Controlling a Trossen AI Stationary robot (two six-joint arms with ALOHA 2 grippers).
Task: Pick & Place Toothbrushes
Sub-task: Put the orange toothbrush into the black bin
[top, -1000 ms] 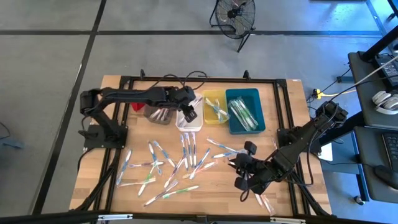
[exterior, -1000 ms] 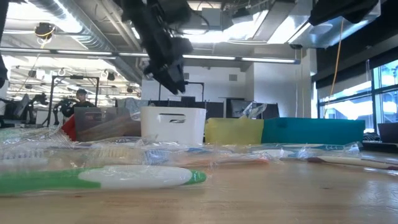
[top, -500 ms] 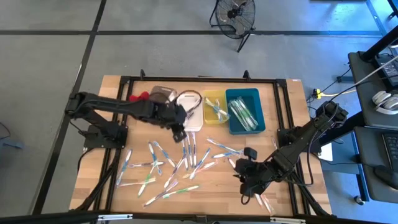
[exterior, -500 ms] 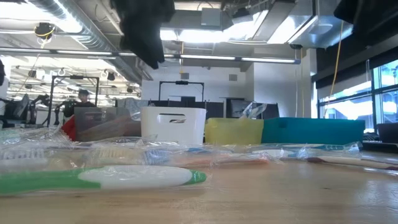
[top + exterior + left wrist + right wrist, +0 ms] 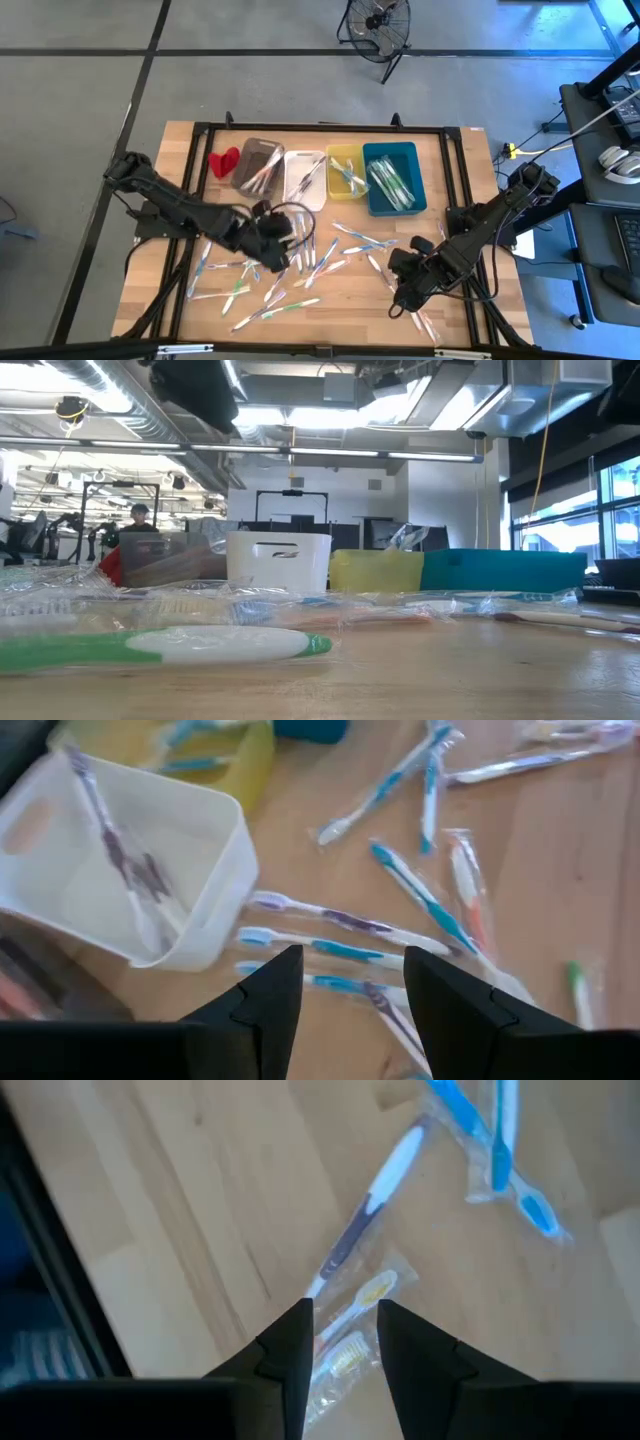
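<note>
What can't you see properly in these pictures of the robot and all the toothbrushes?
- Toothbrushes under the left pincer: in the high view the arm covers some.
- Right pincer: its wrist view cuts off the wrapped toothbrush between the fingers, so a grip is unclear.
- Grey bin: in the low view its contents are hidden by its wall.
- Red object: too small in the high view to identify.

High cam straight down, whole table; low cam tabletop-level toward room; wrist cams close, angled down on the tabletop.
</note>
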